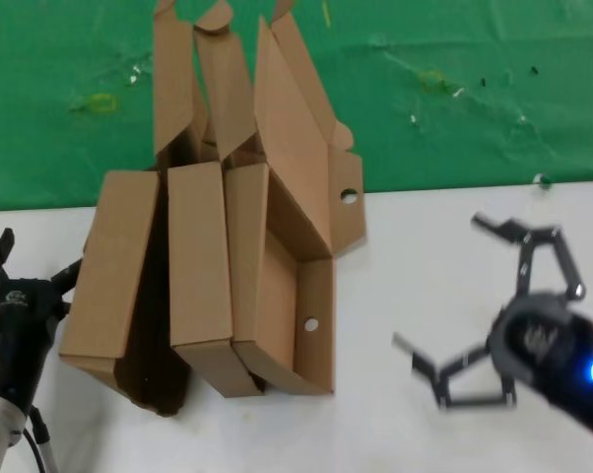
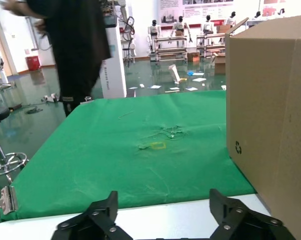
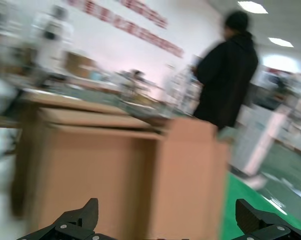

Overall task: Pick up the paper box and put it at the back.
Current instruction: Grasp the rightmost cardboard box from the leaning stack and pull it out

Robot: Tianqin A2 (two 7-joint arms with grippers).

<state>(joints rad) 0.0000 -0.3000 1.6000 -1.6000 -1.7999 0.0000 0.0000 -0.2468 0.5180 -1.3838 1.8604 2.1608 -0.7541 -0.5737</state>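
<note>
White tabletop (image 1: 454, 246) meets the green cloth (image 1: 454, 89) along its far edge. My right gripper (image 1: 494, 305), fingers spread wide and empty, hovers near the right edge facing the paper box (image 1: 296, 266) mid-table, presumably lining up a grasp. My left gripper (image 1: 31, 271), also open, waits near the left edge beside the other cardboard boxes (image 1: 114, 276).

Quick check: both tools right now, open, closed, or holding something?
Left tool: open, holding nothing, beside the stacked cardboard boxes.
Right tool: open wide, holding nothing, over the white tabletop, apart from the paper box.
</note>
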